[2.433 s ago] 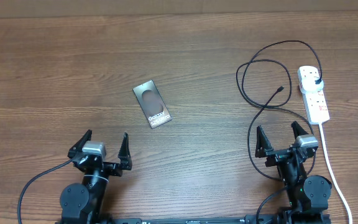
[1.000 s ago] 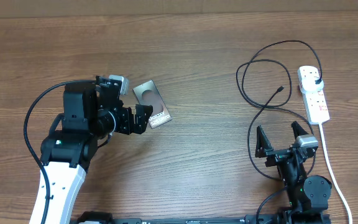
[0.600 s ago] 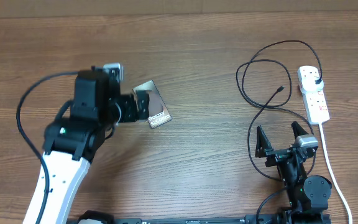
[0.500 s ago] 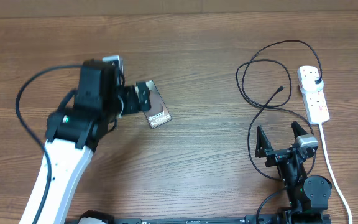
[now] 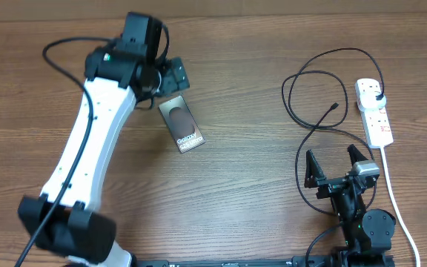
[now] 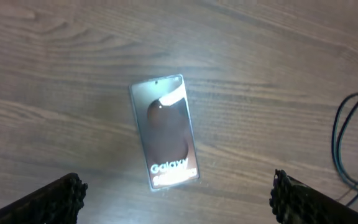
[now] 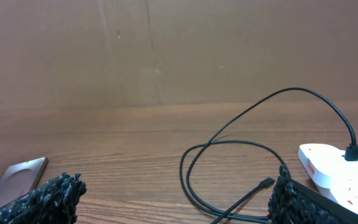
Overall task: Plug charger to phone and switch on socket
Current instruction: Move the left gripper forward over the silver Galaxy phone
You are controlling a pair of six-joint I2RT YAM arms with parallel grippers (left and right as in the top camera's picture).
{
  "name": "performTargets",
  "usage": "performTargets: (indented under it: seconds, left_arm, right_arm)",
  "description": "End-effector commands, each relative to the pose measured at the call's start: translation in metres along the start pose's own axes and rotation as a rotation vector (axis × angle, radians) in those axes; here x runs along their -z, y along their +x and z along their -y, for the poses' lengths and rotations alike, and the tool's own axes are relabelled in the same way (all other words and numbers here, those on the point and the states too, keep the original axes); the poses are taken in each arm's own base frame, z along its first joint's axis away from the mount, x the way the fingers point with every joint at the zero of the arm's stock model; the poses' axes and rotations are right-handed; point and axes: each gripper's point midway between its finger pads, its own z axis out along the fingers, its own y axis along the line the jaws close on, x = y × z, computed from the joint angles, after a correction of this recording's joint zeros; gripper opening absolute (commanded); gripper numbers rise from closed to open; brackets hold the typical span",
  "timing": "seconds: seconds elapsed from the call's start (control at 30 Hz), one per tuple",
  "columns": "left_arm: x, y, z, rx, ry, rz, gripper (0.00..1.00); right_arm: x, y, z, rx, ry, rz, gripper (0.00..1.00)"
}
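The phone (image 5: pixel 181 126) lies flat on the wooden table, lettering end toward me. It also shows in the left wrist view (image 6: pixel 165 130) and at the left edge of the right wrist view (image 7: pixel 17 174). My left gripper (image 5: pixel 173 80) (image 6: pixel 176 194) is open and empty, high above the phone's far end, not touching it. The charger (image 5: pixel 285 95) lies looped at the right, its connector tip (image 5: pixel 335 106) (image 7: pixel 265 183) loose on the table. Its black plug (image 5: pixel 379 96) sits in the white socket (image 5: pixel 373 111) (image 7: pixel 334 163). My right gripper (image 5: pixel 333 167) (image 7: pixel 176 194) is open and empty, near the front edge.
The socket's thick white cord (image 5: pixel 391 185) runs toward the front right, past the right arm. Part of the black cable shows at the right edge of the left wrist view (image 6: pixel 340 137). A brown wall stands behind the table.
My left arm rose from its rest at the front left, reached the phone, then swung farther back and higher. The phone, cable and right arm have not moved.
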Motion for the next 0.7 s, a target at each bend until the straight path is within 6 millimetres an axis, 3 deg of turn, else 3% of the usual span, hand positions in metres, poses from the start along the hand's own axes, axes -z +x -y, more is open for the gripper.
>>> performTargets:
  seconds: [0.0,0.37,0.67]
  left_arm:
    - [-0.004,-0.007,0.015,-0.036,0.035,-0.006,1.00]
    - [-0.013,0.005,0.020,-0.078,0.066,-0.074,1.00]
    - [-0.014,0.001,0.011,0.059,-0.004,-0.042,1.00]
  right_arm:
    - [0.000,0.001,0.000,0.003,0.002,0.006,1.00]
    - [0.000,0.001,0.000,0.003,0.002,0.006,1.00]
    - [0.000,0.001,0.000,0.003,0.002,0.006,1.00]
